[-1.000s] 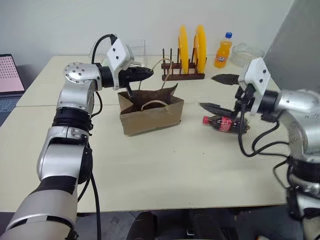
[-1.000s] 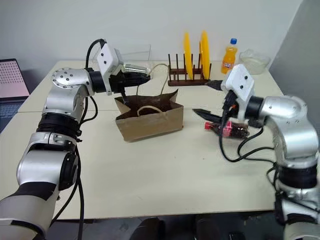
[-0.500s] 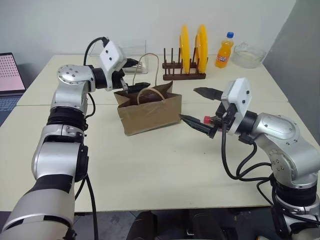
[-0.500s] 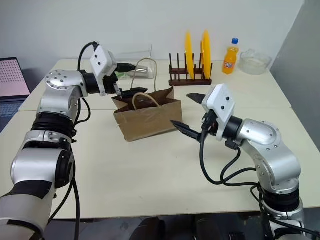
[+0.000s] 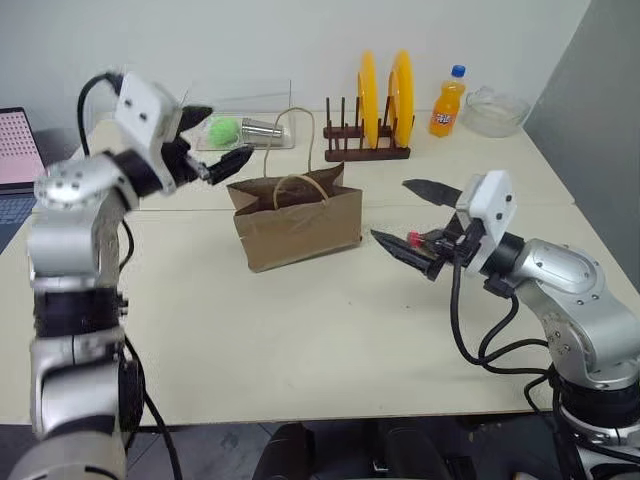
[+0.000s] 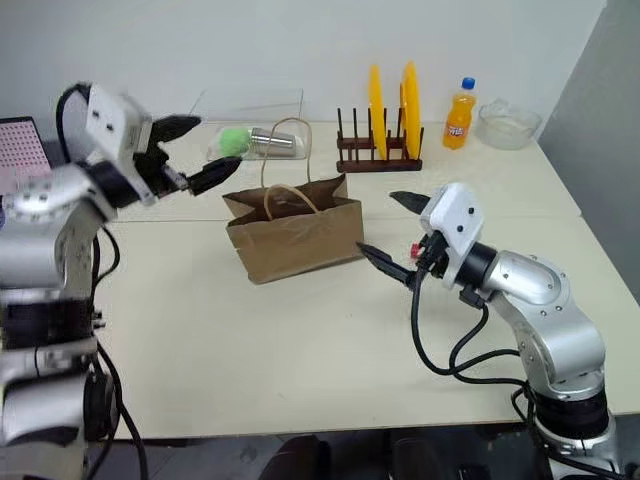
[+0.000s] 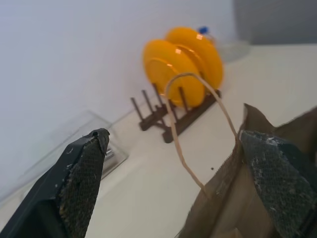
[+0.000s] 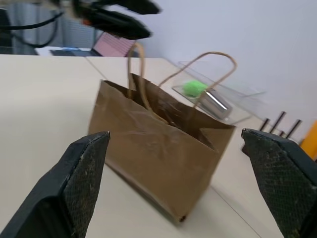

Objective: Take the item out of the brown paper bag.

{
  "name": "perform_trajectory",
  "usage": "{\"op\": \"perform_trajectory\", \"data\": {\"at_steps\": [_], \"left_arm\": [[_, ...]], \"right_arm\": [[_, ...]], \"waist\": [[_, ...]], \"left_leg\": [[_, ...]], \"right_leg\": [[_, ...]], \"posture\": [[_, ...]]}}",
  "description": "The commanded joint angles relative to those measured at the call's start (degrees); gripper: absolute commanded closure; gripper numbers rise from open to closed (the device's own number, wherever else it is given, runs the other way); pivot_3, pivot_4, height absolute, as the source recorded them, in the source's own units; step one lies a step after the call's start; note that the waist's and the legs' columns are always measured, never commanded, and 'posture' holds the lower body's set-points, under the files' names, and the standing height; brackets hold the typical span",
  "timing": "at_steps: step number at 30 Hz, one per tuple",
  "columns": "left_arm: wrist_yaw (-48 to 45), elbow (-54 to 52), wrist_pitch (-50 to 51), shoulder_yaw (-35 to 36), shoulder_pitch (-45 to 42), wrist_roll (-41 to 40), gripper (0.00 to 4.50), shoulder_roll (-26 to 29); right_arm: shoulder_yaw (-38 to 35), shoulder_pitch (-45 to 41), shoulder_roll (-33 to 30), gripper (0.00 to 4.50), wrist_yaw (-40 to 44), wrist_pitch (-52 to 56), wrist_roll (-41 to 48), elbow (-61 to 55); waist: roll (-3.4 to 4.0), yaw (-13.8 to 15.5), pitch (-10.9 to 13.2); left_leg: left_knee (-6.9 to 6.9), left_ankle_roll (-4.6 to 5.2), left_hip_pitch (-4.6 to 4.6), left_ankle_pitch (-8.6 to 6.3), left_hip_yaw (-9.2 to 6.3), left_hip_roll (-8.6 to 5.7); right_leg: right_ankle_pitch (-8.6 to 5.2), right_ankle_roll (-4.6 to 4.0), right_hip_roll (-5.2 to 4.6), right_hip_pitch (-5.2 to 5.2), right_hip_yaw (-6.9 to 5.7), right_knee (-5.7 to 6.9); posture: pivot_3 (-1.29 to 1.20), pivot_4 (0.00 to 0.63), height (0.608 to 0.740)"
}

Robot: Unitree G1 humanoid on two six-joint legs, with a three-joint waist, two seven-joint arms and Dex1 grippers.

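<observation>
**Me:** Brown paper bag (image 5: 297, 223) stands upright mid desk (image 5: 300, 340), mouth open, both loop handles up. That's head cam, left eye. L gripper (image 5: 215, 135) hangs up-left of the bag, apart from it, fingers spread wide, nothing in them.

**Spotter:** And the right?

**Me:** R gripper (image 5: 420, 218) sits just right of the bag, pointing at its side, fingers wide apart, empty too. A red cap shows behind the lower finger; can't tell what it belongs to.

**Spotter:** Rest of the desk?

**Me:** Right eye, same scene: dish rack (image 6: 378, 150) w/ two yellow plates (image 6: 392, 98) behind the bag, orange soda bottle (image 6: 460, 107) right of it, clear bowl (image 6: 508, 124) at the far right corner. Clear tray (image 6: 262, 128) back left w/ a green ball (image 6: 235, 140) and a metal can lying on its side. Laptop (image 6: 22, 152) at the left edge.

**Spotter:** Wrist cams?

**Me:** L wrist: both fingers (image 7: 81, 181) wide apart, one bag handle arching between them, the bag's rim by the other finger, no contact I can confirm. Plates and rack beyond. R wrist: fingers (image 8: 84, 173) spread, whole bag framed between them, tray w/ ball and can behind, L gripper over the bag's far end. Can't see inside the bag from any cam.
</observation>
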Motion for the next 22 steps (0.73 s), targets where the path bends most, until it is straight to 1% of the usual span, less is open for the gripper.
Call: {"op": "perform_trajectory", "data": {"at_steps": [1, 2, 3, 5, 6, 8, 11, 14, 19, 22], "left_arm": [[11.7, -15.2, 4.5, 3.1, 10.3, 1.4, 0.02, -5.4], [14.1, -17.8, 4.9, 2.9, 12.9, 2.2, 0.02, -6.9], [16.3, -20.8, 2.4, 1.3, 18.3, 4.2, 0.02, -9.3], [19.5, -24.1, -0.1, -0.5, 24.3, 6.2, 0.02, -12.6], [21.7, -24.2, -2.5, -1.9, 27.1, 8.2, 0.02, -14.7], [24.5, -23.8, -4.5, -3.5, 30.4, 10.0, 0.02, -17.4], [26.3, -22.9, -6.4, -4.7, 33.3, 10.8, 0.02, -19.7], [27.7, -22.4, -8.4, -6.1, 35.1, 12.1, 0.02, -20.8], [28.3, -22.6, -10.8, -7.8, 38.2, 13.1, 0.02, -21.3], [27.9, -22.4, -12.6, -8.1, 39.2, 12.6, 0.02, -21.4]], "right_arm": [[-2.3, 4.7, 2.4, 0.0, -5.4, -3.7, -1.3, -3.8], [-2.0, 6.4, 3.1, 0.0, -6.5, -5.1, -2.1, -4.3], [-1.5, 9.2, 5.4, 0.0, -9.3, -8.2, -4.1, -4.4], [-0.7, 12.8, 8.2, 0.0, -12.4, -12.0, -6.6, -4.2], [0.2, 15.5, 9.8, 0.0, -14.1, -15.3, -8.9, -3.7], [1.6, 19.9, 12.1, 0.0, -15.9, -19.9, -11.4, -2.5], [2.9, 24.9, 14.5, 0.0, -17.3, -24.1, -12.8, -0.8], [3.3, 28.0, 15.2, 0.0, -18.1, -28.0, -14.5, 2.0], [2.3, 29.4, 15.4, 0.0, -19.4, -31.0, -14.9, 5.0], [1.5, 28.6, 15.3, 0.0, -20.5, -32.0, -15.5, 6.8]], "waist": [[-0.04, 0.3, 0.0], [-0.07, 0.4, 0.0], [-0.08, 0.6, 0.0], [-0.06, 0.8, -0.1], [-0.06, 1.0, -0.1], [-0.08, 1.5, -0.1], [-0.09, 1.5, -0.1], [-0.09, 1.6, -0.1], [-0.09, 1.5, -0.1], [-0.09, 1.5, -0.1]], "left_leg": [[0.01, 0.0, -0.02, 0.0, -0.02, 0.0], [0.01, 0.0, -0.05, 0.0, -0.03, 0.0], [0.01, 0.0, 0.01, 0.0, -0.04, 0.0], [-0.04, 0.0, 0.08, 0.0, -0.02, 0.0], [-0.04, 0.0, 0.16, 0.0, 0.0, 0.0], [-0.03, 0.0, 0.17, 0.0, 0.02, -0.01], [-0.02, 0.0, 0.25, 0.0, 0.01, 0.0], [-0.02, 0.02, 0.32, -0.01, 0.01, 0.0], [-0.04, 0.02, 0.33, -0.01, 0.01, 0.01], [-0.04, 0.02, 0.32, -0.01, 0.0, 0.01]], "right_leg": [[-0.01, 0.02, 0.0, 0.0, -0.01, 0.02], [-0.01, 0.01, 0.01, -0.04, -0.02, 0.02], [-0.01, 0.02, 0.01, 0.0, -0.02, 0.05], [-0.06, 0.09, 0.02, 0.04, -0.01, 0.03], [-0.15, 0.25, 0.01, 0.09, 0.02, 0.04], [-0.16, 0.27, 0.02, 0.09, 0.03, 0.02], [-0.18, 0.29, 0.02, 0.19, 0.01, 0.02], [-0.19, 0.29, 0.03, 0.28, 0.01, 0.0], [-0.2, 0.27, 0.06, 0.29, 0.01, -0.02], [-0.21, 0.27, 0.07, 0.29, 0.0, -0.03]], "posture": [[0.0, 0.15, 0.74], [0.0, 0.15, 0.74], [0.0, 0.15, 0.74], [0.0, 0.15, 0.74], [0.0, 0.15, 0.74], [0.0, 0.15, 0.74], [0.0, 0.15, 0.74], [0.0, 0.15, 0.74], [0.0, 0.15, 0.74], [0.0, 0.15, 0.74]]}}
